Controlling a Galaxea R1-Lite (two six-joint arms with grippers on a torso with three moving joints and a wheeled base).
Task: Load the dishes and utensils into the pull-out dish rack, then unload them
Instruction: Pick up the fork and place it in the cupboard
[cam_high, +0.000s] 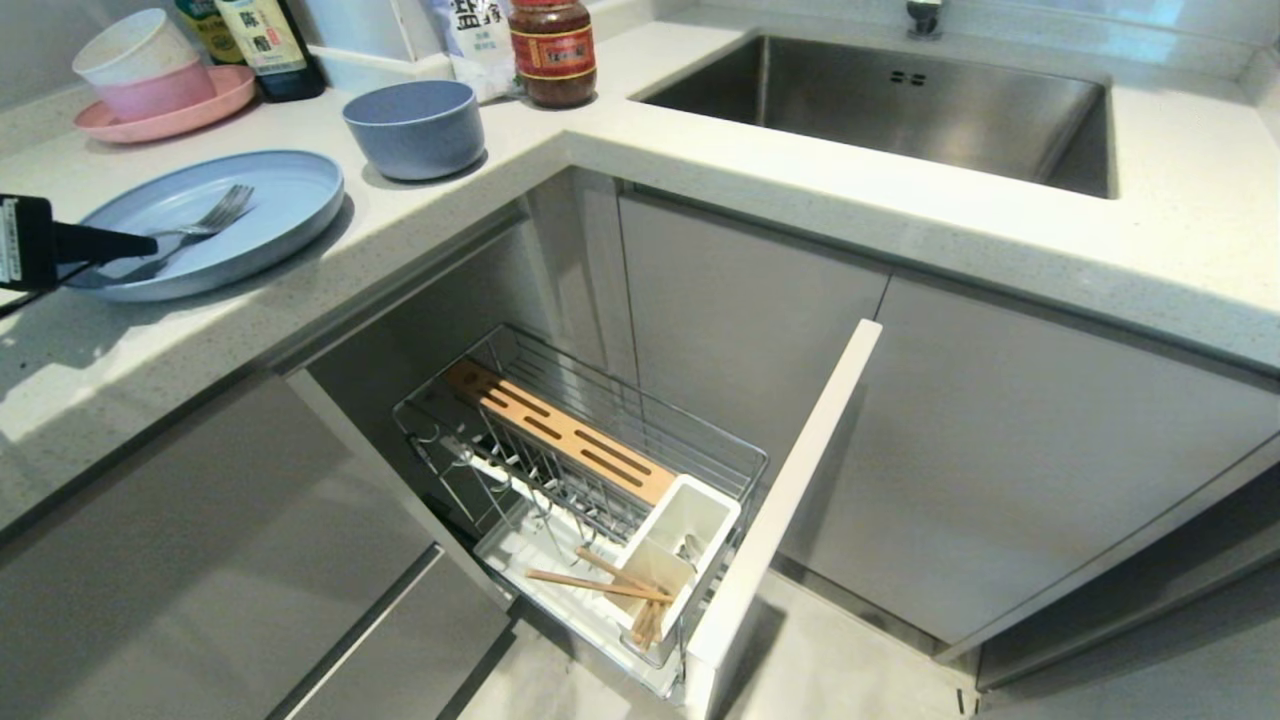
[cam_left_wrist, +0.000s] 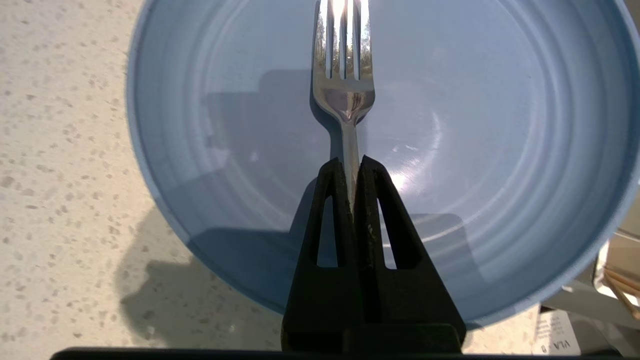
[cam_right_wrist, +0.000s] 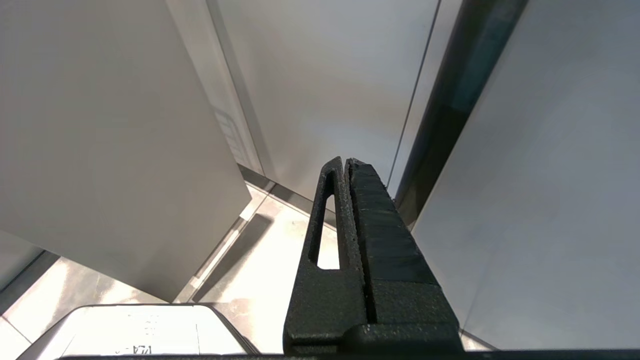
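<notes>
A light-blue plate (cam_high: 270, 215) lies on the counter at the left, with a silver fork (cam_high: 205, 222) on it. My left gripper (cam_high: 150, 243) reaches over the plate's near rim and is shut on the fork's handle (cam_left_wrist: 350, 150); the tines point away over the plate (cam_left_wrist: 500, 150). The blue-grey bowl (cam_high: 414, 127) stands behind the plate. Below, the pull-out dish rack (cam_high: 590, 470) is drawn out, with wooden chopsticks (cam_high: 610, 585) leaning in its white utensil cup (cam_high: 680, 545). My right gripper (cam_right_wrist: 346, 161) hangs shut and empty beside cabinet doors.
A pink plate with stacked pink and white bowls (cam_high: 150, 85) sits at the back left, by bottles (cam_high: 270, 45) and a jar (cam_high: 552, 50). The steel sink (cam_high: 900, 105) lies at the back right. The rack's pale front panel (cam_high: 790, 490) juts out before grey cabinet doors (cam_high: 1000, 450).
</notes>
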